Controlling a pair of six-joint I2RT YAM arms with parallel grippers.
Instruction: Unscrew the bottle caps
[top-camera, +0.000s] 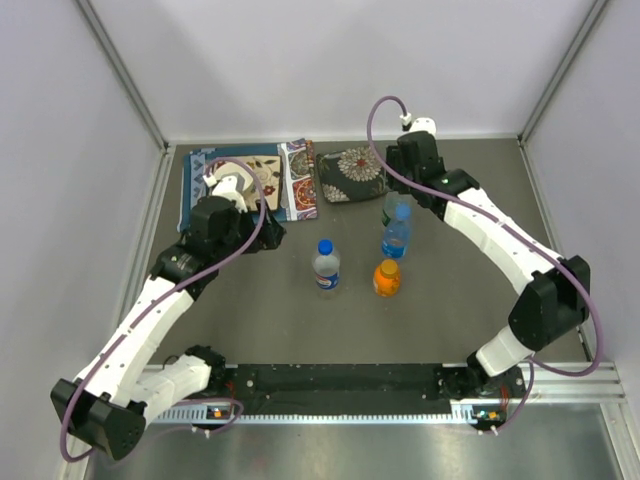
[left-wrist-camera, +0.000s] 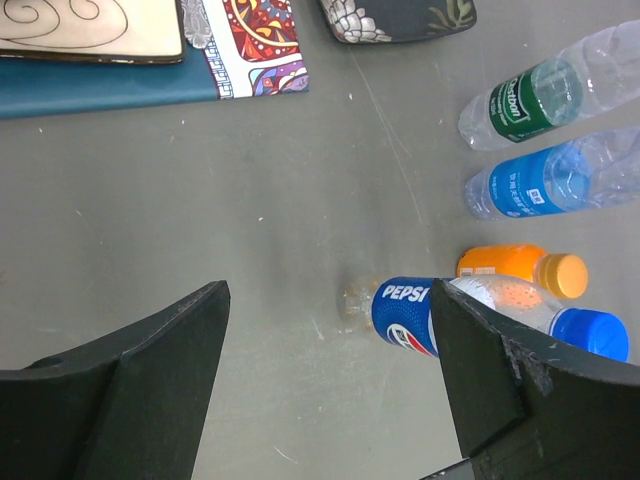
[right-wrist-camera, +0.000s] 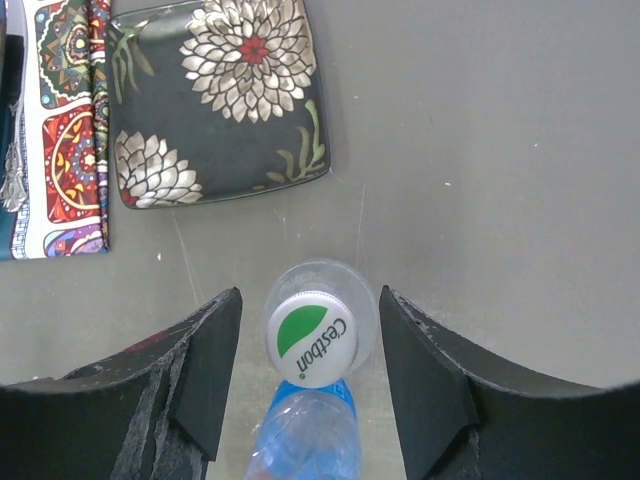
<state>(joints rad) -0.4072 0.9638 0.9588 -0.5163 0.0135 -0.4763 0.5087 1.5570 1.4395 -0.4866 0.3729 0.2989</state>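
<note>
- While both arms reach out from the black rail (top-camera: 340, 380) at the near edge of the grey table (top-camera: 300, 330), four small bottles stand upright near its middle, each with its cap on.
- Nearest stand two side by side but apart: the clear bottle with the blue-red label (top-camera: 326, 268), blue-capped, on the left, and the short orange-filled bottle (top-camera: 387, 279), orange-capped, on the right.
- Just behind the orange one stands the blue-tinted bottle (top-camera: 397, 236), wearing a blue label.
- About level with it, well off to the left, the left gripper (left-wrist-camera: 328, 300) hangs above bare table, fingers spread wide with nothing between them. In its own camera the blue-red labelled bottle is partly hidden behind the finger (left-wrist-camera: 500, 380) on the right of that view.
- Directly behind the blue-tinted one, very near it, stands the clear bottle with the green label (left-wrist-camera: 525, 100).
- Above this bottle hangs the right gripper (right-wrist-camera: 310, 298), slanting more sideways than down, its fingers apart, one to each side of the white cap (right-wrist-camera: 310, 345) with its green mark. A gap shows between the cap and each finger, so the cap is not clamped. Whether one fingertip grazes the bottle's shoulder I cannot tell.
- Farthest back, along the wall, lie three things in a row: a blue mat (left-wrist-camera: 100, 85) with a cream plate on it, partly under the left wrist, a patterned mat (top-camera: 298, 180) in many colours, and a dark floral plate (right-wrist-camera: 220, 100) nearest the right gripper.
</note>
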